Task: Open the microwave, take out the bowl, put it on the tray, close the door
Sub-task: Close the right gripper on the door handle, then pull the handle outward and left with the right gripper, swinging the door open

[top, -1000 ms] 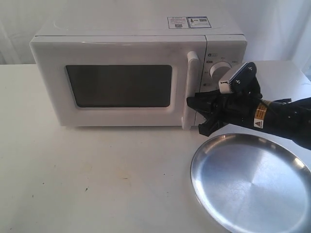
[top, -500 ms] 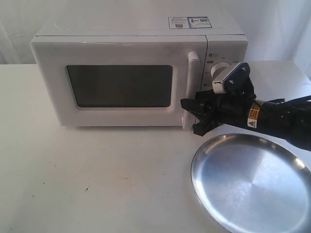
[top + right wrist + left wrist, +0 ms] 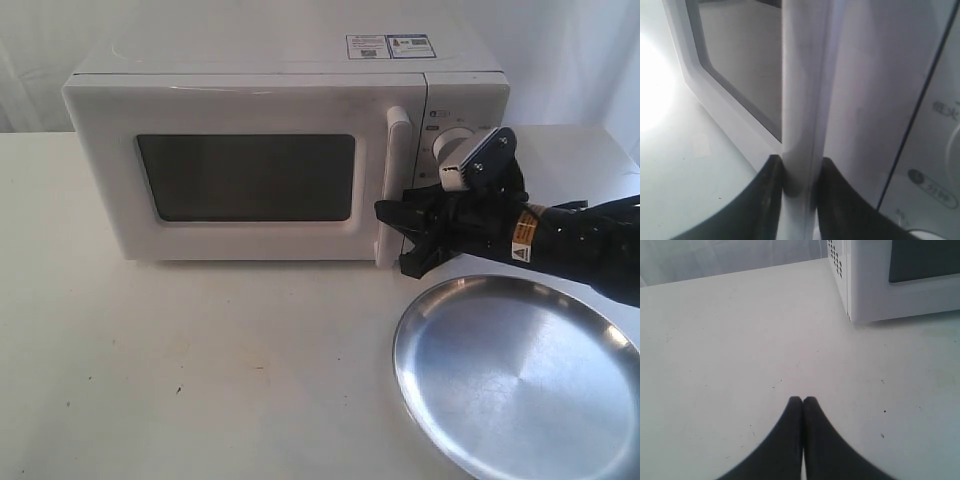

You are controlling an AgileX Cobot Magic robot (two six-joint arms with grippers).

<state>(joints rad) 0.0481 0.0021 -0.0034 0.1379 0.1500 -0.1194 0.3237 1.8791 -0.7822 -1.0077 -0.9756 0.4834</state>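
1. The white microwave (image 3: 280,60) stands on the pale counter (image 3: 200,360), its door (image 3: 100,170) shut flush against the body. Two small stickers (image 3: 390,46) sit on the microwave's top, toward its knob side.
2. The right gripper (image 3: 398,240), black and mounted on a dark arm, reaches in at the microwave's front. It meets the lower part of the vertical white bar handle (image 3: 394,170), which runs between the dark window (image 3: 245,178) and the control panel.
3. Seen from the right wrist view, its fingers (image 3: 765,200) are closed down to the width of the handle. One lies on each side of the bar and both touch it; they grip nothing else.
4. A round white knob (image 3: 452,140) on the microwave's control panel shows just above the right arm's wrist, partly covered by it.
5. The tray (image 3: 520,390), a wide steel plate with a shallow rim, lies flat on the counter in front of the microwave's knob-side corner. It is near the microwave but apart from it, and it sits below the right arm.
6. The left gripper (image 3: 802,401) is over the counter, off the microwave's other front corner on the window side. Its fingers (image 3: 780,445) are pressed together tip to tip and hold nothing.
7. The bowl cannot be made out, as the microwave's dark window shows nothing of the inside.
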